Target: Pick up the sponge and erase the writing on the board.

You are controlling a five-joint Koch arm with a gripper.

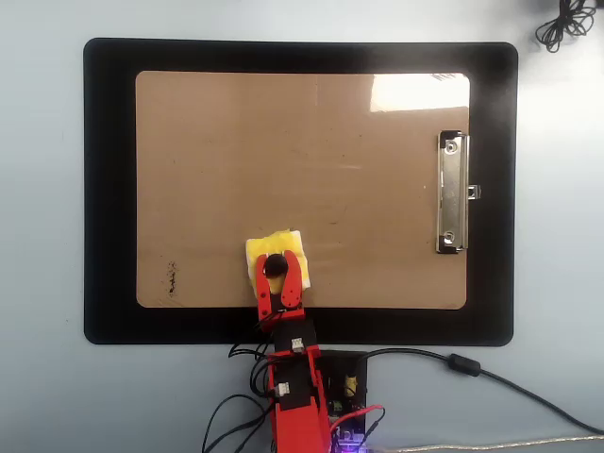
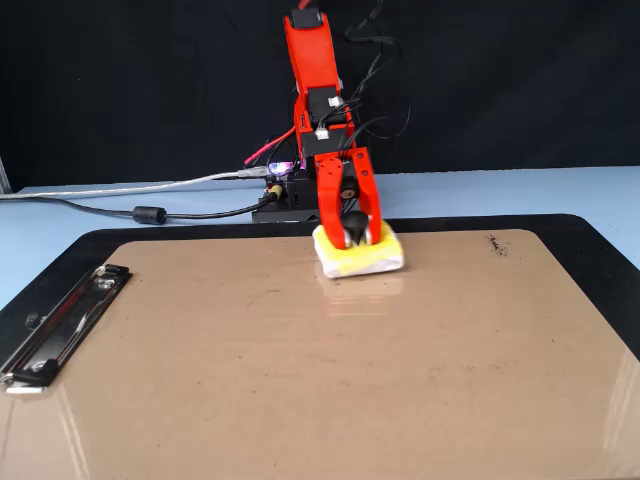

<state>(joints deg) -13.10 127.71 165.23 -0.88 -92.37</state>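
At the board's (image 1: 302, 170) near edge, by the arm's base, your gripper (image 1: 276, 270) has its jaws clamped on the black knob of the sponge (image 1: 283, 247), which lies flat on the wood. No circle or figure shows on the surface — erasing looks done, only a corner smudge (image 1: 172, 279) left

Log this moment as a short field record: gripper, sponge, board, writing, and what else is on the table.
gripper: shut on the sponge's black knob
sponge: yellow, flat on the board near the edge closest to the arm's base
board: tan clipboard on a black mat, metal clip at right in the overhead view
writing: no strokes visible; only a small dark smudge near one corner
cables: beside the arm's base
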